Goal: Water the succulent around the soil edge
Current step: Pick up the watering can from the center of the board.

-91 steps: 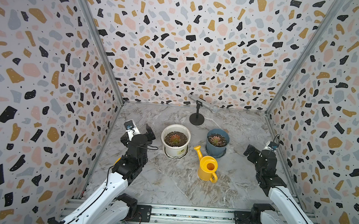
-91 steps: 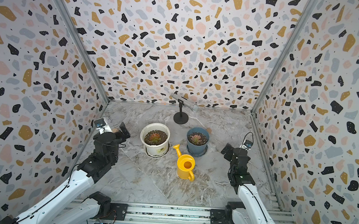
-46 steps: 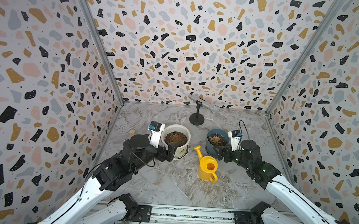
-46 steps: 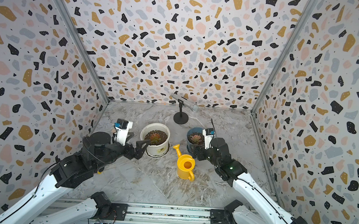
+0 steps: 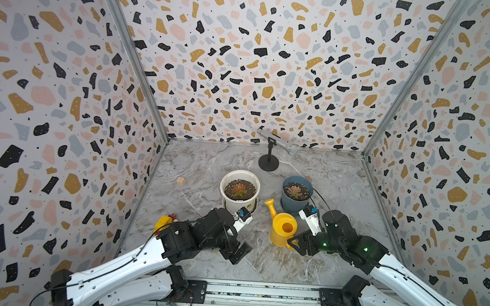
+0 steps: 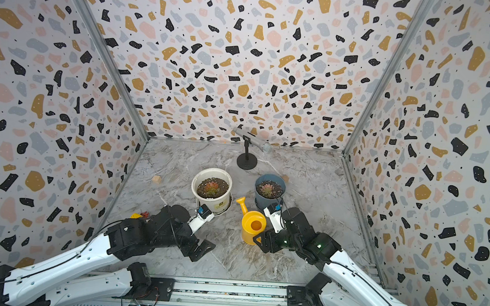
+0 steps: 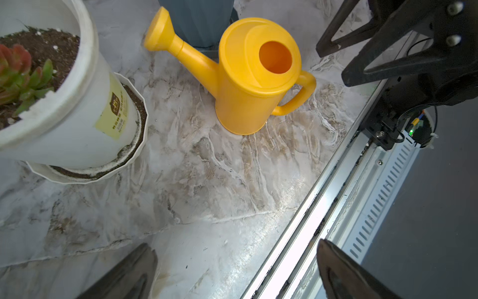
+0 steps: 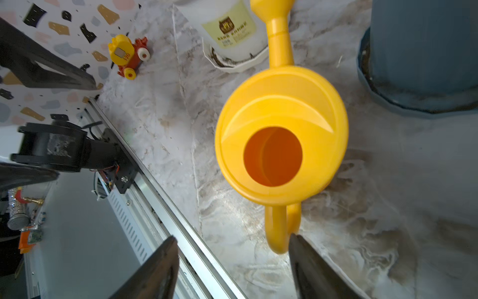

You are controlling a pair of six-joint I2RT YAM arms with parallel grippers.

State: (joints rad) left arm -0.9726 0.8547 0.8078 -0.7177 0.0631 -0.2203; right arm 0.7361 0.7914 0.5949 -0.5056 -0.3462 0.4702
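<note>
A yellow can (image 6: 251, 225) stands upright on the worktop (image 6: 309, 193), its spout pointing far-left. Beyond it are a white pot (image 6: 215, 203) holding a succulent (image 6: 210, 187) and a blue pot (image 6: 261, 203) holding a second succulent (image 6: 266, 187). The right tool (image 6: 259, 243) sits at the can's near-right side. The left tool (image 6: 203, 251) is low, near-left of the can. A microphone (image 6: 248, 154) stands far back, and a block (image 6: 156, 179) lies left of the white pot.

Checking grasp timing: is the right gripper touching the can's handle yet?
Apart. The left wrist view shows bare floor between the open right gripper and the handle of the can.
</note>
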